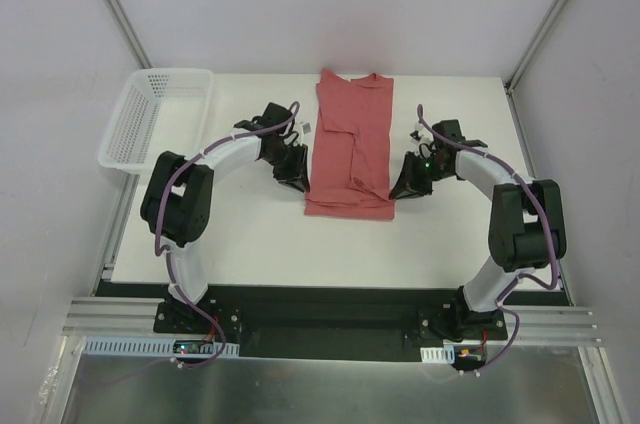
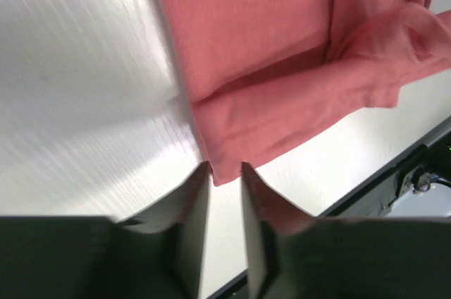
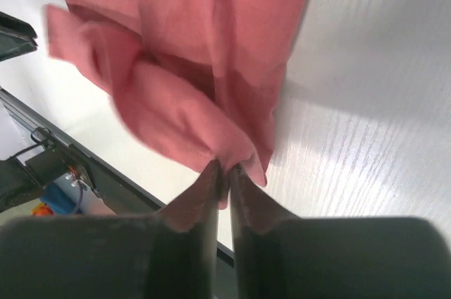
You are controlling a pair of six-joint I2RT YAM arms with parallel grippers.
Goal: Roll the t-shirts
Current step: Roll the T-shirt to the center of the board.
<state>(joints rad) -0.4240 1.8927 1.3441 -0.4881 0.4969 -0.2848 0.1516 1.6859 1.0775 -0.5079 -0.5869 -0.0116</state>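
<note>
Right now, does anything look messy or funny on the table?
Yes. The t-shirt is bunched and crooked at its near end, where the right gripper pinches it; the rest lies flat.

White table [image 1: 260, 244]: salmon t-shirt [image 1: 350, 144], perforated basket [image 1: 165, 72]

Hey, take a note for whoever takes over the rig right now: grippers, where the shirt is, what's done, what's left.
Left gripper: fingers narrowly apart at the near-left hem corner of the t-shirt; grip unclear.
Right gripper: shut on the near-right hem corner.
T-shirt: mid-table, folded into a long strip, collar at the far end.
Done: the lengthwise fold.
Left: the rolling, no roll visible yet.
</note>
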